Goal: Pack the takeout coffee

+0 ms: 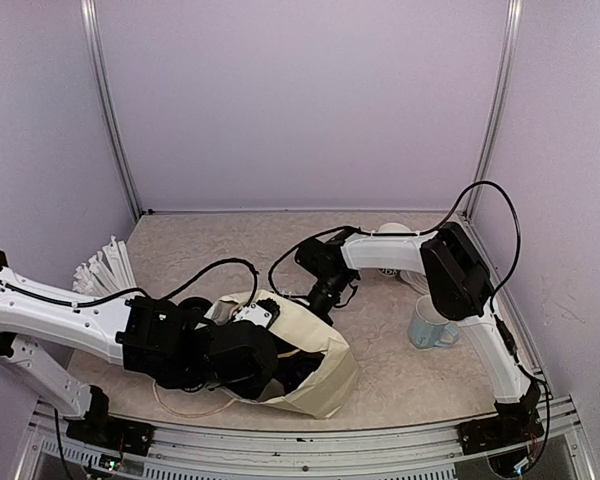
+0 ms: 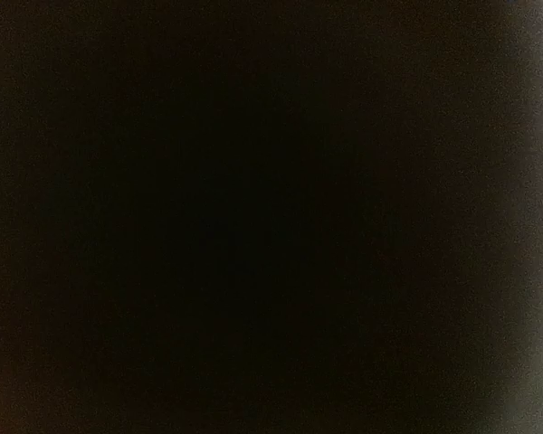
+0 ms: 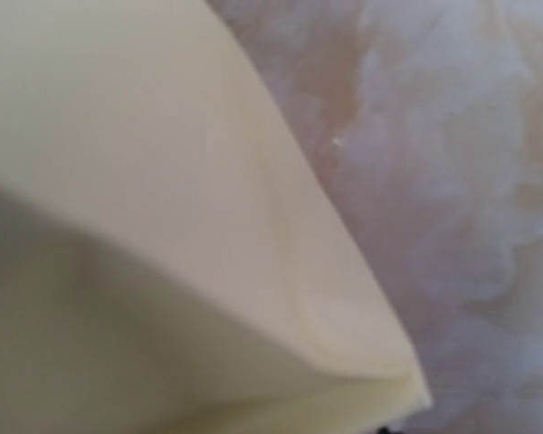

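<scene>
- Step in hand, as I judge it: loading the bag [image 1: 325, 375]. It lies on its side near the front edge of the bench [image 1: 400, 380], mouth towards the left edge, and my left arm [image 1: 70, 315] reaches into that mouth.
- My left fingers are buried inside the bag. The wrist view there is black, so I cannot tell how far apart they stand or whether they carry anything.
- My right fingers [image 1: 322, 302] sit at the bag's upper back edge, cream paper filling the left part of their camera's view. They look set to steady it, but I cannot tell whether they pinch it.
- The takeout coffee is in sight on the bench; it is at the back, partly hidden by my right arm.
- The blue mug [image 1: 430, 325] stands apart near the right edge.
- Next calls for a gentle left withdrawal without dragging the paper.
</scene>
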### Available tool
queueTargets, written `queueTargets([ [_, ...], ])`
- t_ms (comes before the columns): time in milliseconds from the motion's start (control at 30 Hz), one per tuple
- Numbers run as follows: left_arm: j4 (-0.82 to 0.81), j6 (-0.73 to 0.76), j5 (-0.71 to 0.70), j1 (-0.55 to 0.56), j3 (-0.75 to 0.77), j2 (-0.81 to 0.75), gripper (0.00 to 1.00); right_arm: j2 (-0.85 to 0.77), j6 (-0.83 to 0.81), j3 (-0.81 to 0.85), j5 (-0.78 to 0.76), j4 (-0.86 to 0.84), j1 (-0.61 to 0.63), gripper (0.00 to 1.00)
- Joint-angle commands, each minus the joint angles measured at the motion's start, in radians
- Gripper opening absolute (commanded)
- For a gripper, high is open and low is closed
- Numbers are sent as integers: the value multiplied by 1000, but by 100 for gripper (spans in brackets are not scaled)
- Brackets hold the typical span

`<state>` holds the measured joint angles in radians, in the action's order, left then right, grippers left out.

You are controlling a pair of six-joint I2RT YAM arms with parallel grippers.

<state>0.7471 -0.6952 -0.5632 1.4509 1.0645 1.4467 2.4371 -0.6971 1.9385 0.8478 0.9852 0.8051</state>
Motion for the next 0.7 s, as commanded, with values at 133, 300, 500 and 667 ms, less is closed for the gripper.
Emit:
queueTargets([
  [133, 141, 8, 277, -12, 105, 80, 48, -54, -31, 15, 71, 58, 17, 51],
  [300, 167, 5, 320, -28, 156, 105, 48, -122, -37, 13, 33, 80, -69, 53],
  [500, 200, -6, 394, -73, 203, 146, 48, -231, -52, -59, 39, 96, -165, 53],
  [667, 177, 47, 410, -112, 239, 201, 49, -306, -47, -166, 43, 52, -202, 53],
])
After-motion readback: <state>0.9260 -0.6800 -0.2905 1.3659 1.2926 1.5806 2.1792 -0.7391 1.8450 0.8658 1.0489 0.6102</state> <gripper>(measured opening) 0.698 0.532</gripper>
